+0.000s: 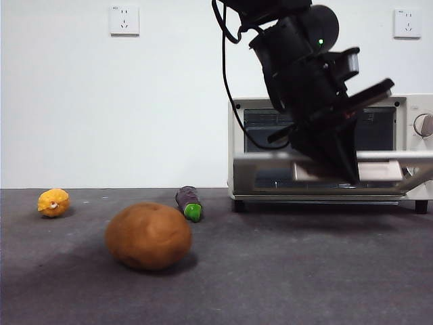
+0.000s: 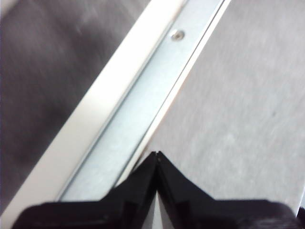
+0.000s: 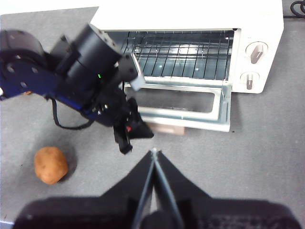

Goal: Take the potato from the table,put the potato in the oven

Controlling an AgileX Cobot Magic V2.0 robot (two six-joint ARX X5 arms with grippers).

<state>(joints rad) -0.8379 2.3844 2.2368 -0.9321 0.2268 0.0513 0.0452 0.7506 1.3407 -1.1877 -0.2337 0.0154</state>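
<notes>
Potato: lies on the dark grey surface, free of both pincers, well apart from the left pincer and to the side of it away from the oven knobs. Long axis roughly level and running across the front view, blunt ends toward either side; in the right wrist view sits as a short oval, tilted slightly.

Oven: stands on the surface, door partly open and slanting, wire rack exposed inside, two knobs on the panel at the far side from the potato.

Left pincer: comes down from above at the front edge of the open door, over the beige handle. Jaws together, tips meeting in a point in the left wrist view, with the door's pale rim and metal strip just beside them. Contact with the handle: cannot tell.

Right pincer: held high above the surface, looking down on oven, left arm and potato. Jaws closed together, nothing between them.

Other items: behind the potato, on its side toward the oven, dark purple eggplant with green tip toward the camera; small yellow-orange lumpy fruit beyond the potato from the left pincer.
</notes>
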